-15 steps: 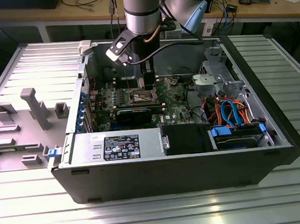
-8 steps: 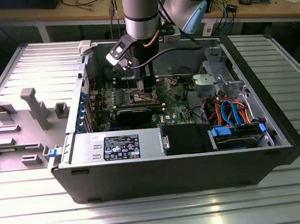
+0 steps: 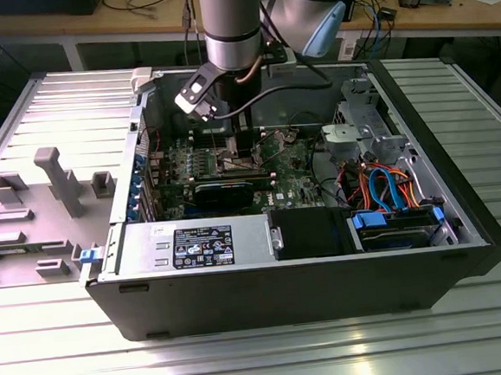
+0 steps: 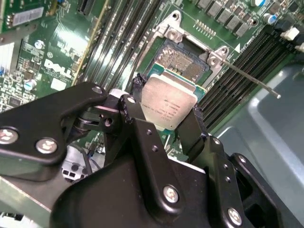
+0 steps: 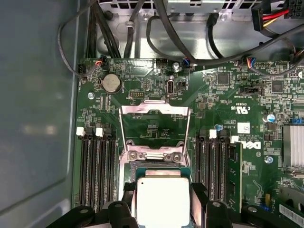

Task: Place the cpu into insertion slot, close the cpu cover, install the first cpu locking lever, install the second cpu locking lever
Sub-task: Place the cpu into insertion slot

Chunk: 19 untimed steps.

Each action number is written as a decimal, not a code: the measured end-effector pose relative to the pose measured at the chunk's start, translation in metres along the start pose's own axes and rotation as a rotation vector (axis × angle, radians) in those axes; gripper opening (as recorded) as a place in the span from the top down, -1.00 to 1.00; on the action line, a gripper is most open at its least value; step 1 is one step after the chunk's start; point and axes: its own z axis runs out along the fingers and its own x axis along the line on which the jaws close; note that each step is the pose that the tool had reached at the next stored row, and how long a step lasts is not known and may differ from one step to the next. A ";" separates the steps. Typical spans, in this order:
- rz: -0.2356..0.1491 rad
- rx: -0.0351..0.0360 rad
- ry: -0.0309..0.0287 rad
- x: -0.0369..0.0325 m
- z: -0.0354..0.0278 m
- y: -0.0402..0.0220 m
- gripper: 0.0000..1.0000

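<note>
— What did the hand (image 4: pixel 166 103) have?
— Its fingers (image 4: pixel 192 128) were closed on the cpu (image 4: pixel 167 108), holding it just over the insertion slot (image 4: pixel 183 61); the cpu cover (image 5: pixel 154 109) stood flipped open.

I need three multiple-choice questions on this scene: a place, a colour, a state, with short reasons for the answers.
1. Where is the cpu? A under the cpu cover; B clamped in the gripper; C lying loose on the motherboard.
2. What colour is the motherboard? A red; B white; C green.
3. How is the cpu cover? A swung open; B shut; C half shut on the cpu.
Answers: 1 B, black fingers grip two of its edges by the insertion slot. 2 C, the board is green in both wrist views. 3 A, its frame lies folded back from the slot.
</note>
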 end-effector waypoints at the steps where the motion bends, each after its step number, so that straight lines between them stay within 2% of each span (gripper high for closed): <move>1: 0.000 0.0000 0.0000 0.0004 0.0008 -0.0005 -0.08; 7: 0.006 -0.0001 -0.0005 0.0005 0.0051 -0.0019 -0.08; 19: 0.008 -0.0003 -0.0007 0.0005 0.0058 -0.0020 -0.08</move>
